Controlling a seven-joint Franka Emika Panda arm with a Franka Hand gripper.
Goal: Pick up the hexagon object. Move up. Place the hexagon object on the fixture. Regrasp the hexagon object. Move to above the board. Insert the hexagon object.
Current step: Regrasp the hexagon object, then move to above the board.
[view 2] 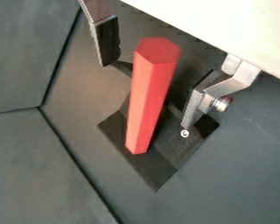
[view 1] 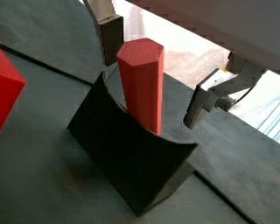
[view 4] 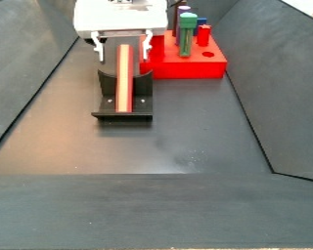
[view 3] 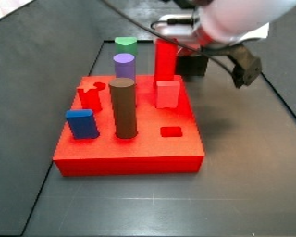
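Board (view 4: 188, 64): flat glossy red slab sitting far right on dark matte floor, carrying brown (view 3: 122, 109), purple (view 3: 123, 65) and green (view 3: 125, 43) pegs plus blue block (view 3: 80, 123).
Fixture (view 4: 122, 105): dark matte L-shaped block, sitting just left of board.
Hexagon object (view 2: 147, 94): smooth salmon-red six-sided rod, leaning upright against fixture.
Tool (view 2: 154, 68): hanging over fixture, silver fingers (view 2: 205, 98) standing spread either side of rod, not touching it.

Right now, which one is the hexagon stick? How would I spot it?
Find the big red board; beside it sits the small black fixture. The hexagon object leans on it, between the open gripper fingers. It is salmon, slim, six-sided, and off the board.
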